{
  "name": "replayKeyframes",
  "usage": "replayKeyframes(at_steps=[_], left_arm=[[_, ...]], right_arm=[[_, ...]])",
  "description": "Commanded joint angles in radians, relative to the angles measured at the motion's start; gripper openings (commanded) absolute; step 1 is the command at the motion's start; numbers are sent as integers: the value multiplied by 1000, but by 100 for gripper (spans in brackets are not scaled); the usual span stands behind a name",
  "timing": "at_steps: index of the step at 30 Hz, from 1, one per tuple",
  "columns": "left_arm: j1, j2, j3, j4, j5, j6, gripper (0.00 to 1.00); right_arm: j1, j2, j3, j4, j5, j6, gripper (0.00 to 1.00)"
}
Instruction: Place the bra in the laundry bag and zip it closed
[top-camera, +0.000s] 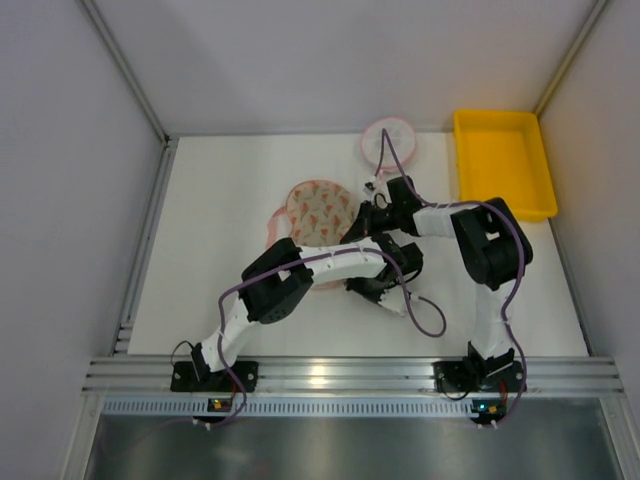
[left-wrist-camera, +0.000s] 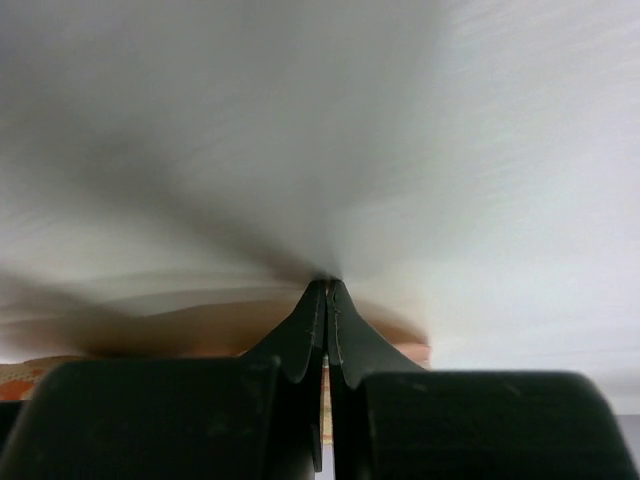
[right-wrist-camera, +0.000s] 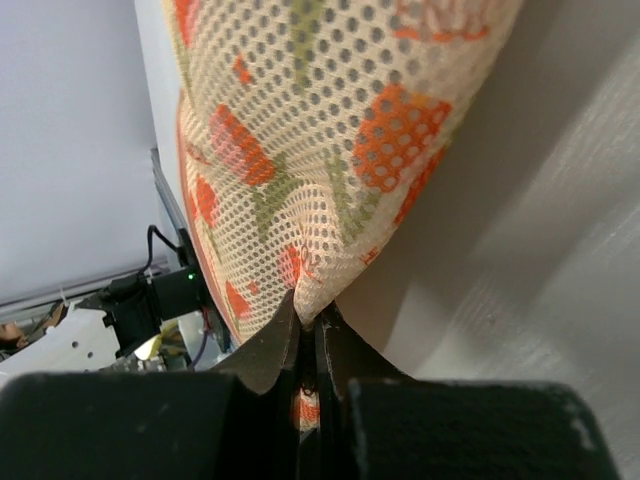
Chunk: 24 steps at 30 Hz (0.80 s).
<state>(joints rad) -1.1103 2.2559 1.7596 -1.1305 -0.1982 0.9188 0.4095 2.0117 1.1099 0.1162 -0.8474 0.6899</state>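
The laundry bag (top-camera: 318, 208), cream mesh with pink-red specks, lies mid-table. My right gripper (top-camera: 368, 200) is at its right edge. In the right wrist view it (right-wrist-camera: 310, 318) is shut on a fold of the mesh (right-wrist-camera: 320, 150), which is lifted taut above the table. My left gripper (top-camera: 372, 285) is low at the bag's near right side. Its fingers (left-wrist-camera: 328, 285) are shut, tips against a blurred white surface. A strip of the bag (left-wrist-camera: 30, 378) shows behind them, and I cannot tell whether they pinch anything. The bra is hidden.
A yellow tray (top-camera: 502, 160) stands at the back right. A small round white mesh disc with a pink rim (top-camera: 390, 142) lies behind the bag. Purple cables (top-camera: 430, 318) loop over the table near the right arm. Metal rails (top-camera: 350, 375) run along the near edge.
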Motion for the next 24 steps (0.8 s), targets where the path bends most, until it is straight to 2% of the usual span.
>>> replayKeyframes(at_steps=[1, 6, 11, 12, 13, 15, 16, 18, 22, 24], left_arm=[[-45, -84, -44, -54, 134, -37, 0], [-57, -105, -80, -77, 192, -81, 0], [-54, -114, -88, -60, 188, -115, 0], [-49, -110, -81, -45, 183, -118, 0], [-46, -108, -75, -32, 178, -124, 0], [-36, -99, -48, -9, 164, -133, 0], [-31, -96, -37, -8, 163, -136, 0], [-20, -84, -5, -9, 164, -135, 0], [-10, -79, 18, 1, 154, -117, 0], [-6, -72, 26, 2, 148, -113, 0]], right_arm=[[-24, 24, 70, 2, 2, -56, 0], [-26, 45, 117, -33, 5, -92, 0], [-24, 55, 166, -78, -34, -128, 1], [-24, 50, 186, -119, -41, -153, 10], [-26, 44, 194, -165, -42, -170, 30], [-31, 7, 189, -211, -50, -216, 46], [-35, -7, 186, -255, -51, -230, 61], [-53, -39, 176, -311, -51, -282, 72], [-83, -76, 136, -435, -53, -349, 76], [-86, -90, 96, -454, -67, -372, 72]])
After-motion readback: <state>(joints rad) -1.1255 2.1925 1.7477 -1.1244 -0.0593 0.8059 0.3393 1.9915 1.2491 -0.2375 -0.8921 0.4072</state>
